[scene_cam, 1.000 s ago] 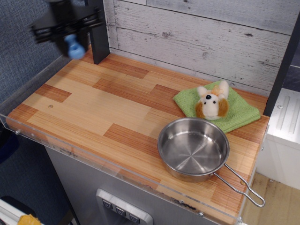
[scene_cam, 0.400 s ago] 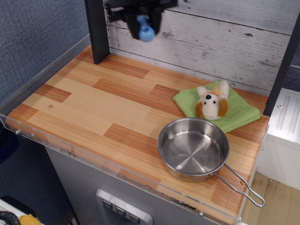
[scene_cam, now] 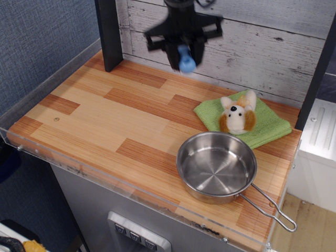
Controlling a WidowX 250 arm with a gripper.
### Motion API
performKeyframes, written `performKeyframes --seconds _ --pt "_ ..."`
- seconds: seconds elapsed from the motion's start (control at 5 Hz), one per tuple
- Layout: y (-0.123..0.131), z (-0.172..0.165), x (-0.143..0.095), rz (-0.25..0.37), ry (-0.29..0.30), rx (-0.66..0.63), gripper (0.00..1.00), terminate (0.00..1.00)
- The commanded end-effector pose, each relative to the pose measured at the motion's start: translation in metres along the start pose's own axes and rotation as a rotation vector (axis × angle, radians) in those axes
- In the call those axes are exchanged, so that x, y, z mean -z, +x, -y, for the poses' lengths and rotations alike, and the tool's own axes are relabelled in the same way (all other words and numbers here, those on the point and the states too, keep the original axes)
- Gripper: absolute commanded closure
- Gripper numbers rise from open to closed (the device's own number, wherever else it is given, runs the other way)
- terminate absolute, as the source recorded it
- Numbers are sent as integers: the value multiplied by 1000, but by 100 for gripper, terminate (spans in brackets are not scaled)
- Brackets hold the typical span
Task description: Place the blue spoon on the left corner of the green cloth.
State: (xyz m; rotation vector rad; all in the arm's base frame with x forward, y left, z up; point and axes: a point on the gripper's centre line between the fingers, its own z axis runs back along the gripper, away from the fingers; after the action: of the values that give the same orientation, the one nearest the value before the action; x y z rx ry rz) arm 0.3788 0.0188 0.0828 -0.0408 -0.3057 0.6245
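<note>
Wood-grain counter (scene_cam: 105, 121) fills most of my view, planks in light and reddish bands, with a clear rim along the near edge. Steel pan (scene_cam: 216, 167) sits at the near right, empty, its wire handle pointing toward the right corner. Green cloth (scene_cam: 268, 126) lies flat just behind the pan, at the right rear. White-and-brown plush toy (scene_cam: 237, 116) rests on the cloth's middle. My black hand (scene_cam: 184, 50) hangs in the air over the rear of the counter, left of the cloth and well above it, slightly blurred. It is clamped on the blue spoon (scene_cam: 186, 59); I see only a light-blue end poking down between the fingers.
</note>
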Motion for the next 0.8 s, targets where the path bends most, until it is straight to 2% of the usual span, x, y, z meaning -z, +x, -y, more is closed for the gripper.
performKeyframes --seconds 0.0,0.6 --pt "-1 32 10 8 -58 36 100 0" --pt "-11 38 38 -62 -27 52 100 0"
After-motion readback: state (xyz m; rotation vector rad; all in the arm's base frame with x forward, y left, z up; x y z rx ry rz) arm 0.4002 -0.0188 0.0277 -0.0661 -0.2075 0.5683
